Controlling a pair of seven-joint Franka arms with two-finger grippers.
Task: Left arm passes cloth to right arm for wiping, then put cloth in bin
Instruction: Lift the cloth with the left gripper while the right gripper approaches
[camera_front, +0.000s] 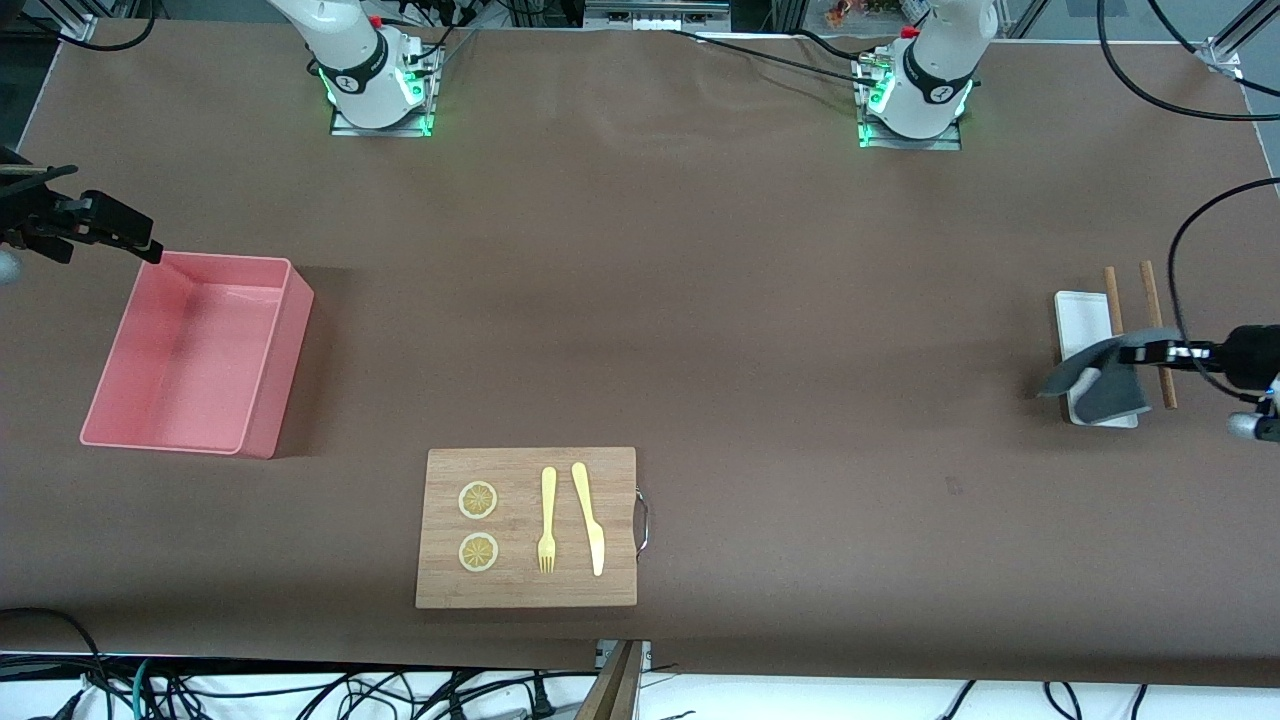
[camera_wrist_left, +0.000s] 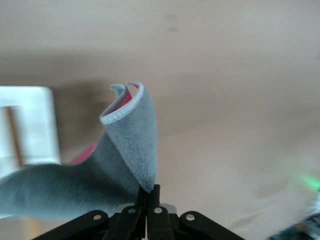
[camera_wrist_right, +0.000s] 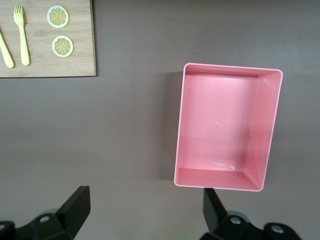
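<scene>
The dark grey cloth (camera_front: 1100, 385) hangs from my left gripper (camera_front: 1140, 352), which is shut on it and holds it over the small white tray (camera_front: 1082, 318) at the left arm's end of the table. In the left wrist view the cloth (camera_wrist_left: 131, 145) curls up from the closed left gripper (camera_wrist_left: 149, 192), with the tray (camera_wrist_left: 30, 120) beside it. The pink bin (camera_front: 195, 350) stands empty at the right arm's end. My right gripper (camera_front: 135, 235) is open and empty over the table just off the bin's rim. The right wrist view shows the right gripper (camera_wrist_right: 145, 210) and the bin (camera_wrist_right: 227, 127).
A wooden cutting board (camera_front: 527, 527) with a yellow fork, a yellow knife and two lemon slices lies near the front camera; it also shows in the right wrist view (camera_wrist_right: 45, 45). Two wooden sticks (camera_front: 1155, 330) lie beside the white tray. A black cable loops above that end of the table.
</scene>
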